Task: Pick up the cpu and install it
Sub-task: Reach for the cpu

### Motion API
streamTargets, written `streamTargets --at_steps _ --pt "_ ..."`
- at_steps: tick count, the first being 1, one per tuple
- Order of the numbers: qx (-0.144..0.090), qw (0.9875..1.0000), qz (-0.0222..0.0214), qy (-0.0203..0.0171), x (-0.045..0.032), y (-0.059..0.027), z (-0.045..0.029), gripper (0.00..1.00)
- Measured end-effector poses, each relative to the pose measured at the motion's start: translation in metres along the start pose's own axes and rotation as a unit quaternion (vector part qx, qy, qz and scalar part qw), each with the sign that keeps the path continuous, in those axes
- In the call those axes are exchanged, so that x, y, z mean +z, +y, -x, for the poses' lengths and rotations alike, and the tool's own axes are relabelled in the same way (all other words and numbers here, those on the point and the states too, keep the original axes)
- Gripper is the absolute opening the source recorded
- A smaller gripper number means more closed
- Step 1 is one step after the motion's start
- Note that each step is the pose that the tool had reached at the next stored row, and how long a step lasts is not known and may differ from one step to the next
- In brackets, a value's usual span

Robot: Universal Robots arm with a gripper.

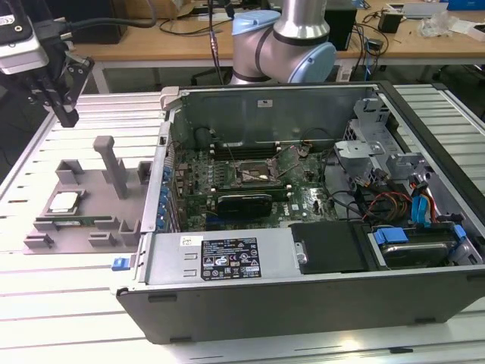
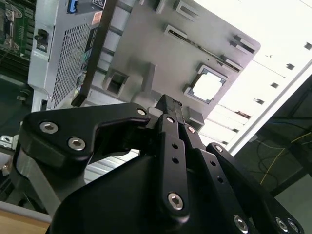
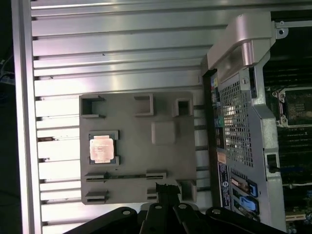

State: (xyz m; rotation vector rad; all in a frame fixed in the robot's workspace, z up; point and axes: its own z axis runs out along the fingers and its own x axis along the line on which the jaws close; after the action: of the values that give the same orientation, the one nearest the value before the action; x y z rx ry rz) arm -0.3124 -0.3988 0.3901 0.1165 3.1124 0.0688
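Slatted metal table (image 1: 68, 303); cpu (image 1: 64, 202) in grey tray (image 1: 95, 199) beside case (image 1: 303, 303); claw (image 1: 70, 117) clenched, empty, well above.

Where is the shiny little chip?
The cpu sits in the grey tray, at the exterior view's left, beside the computer case.

A robotics lab: slotted aluminium table (image 1: 76, 303), cable-strewn desks (image 1: 189, 32) behind.

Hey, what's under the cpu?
The cpu sits recessed in the grey holder plate, which rests on the slatted metal table. Whatever lies directly beneath the chip is covered by it.
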Motion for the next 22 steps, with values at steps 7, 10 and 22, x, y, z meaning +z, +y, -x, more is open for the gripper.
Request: streamTargets --at_steps 7,10,22 --pt "0.000 1.0000 0.0000 0.0000 0.0071 -0.0008 -0.0062 0.11" --pt "0.000 1.0000 0.0000 0.0000 0.0126 -0.0013 -0.0105 0.11" --pt "0.000 1.0000 0.0000 0.0000 0.0309 -0.0006 -0.0246 0.11"
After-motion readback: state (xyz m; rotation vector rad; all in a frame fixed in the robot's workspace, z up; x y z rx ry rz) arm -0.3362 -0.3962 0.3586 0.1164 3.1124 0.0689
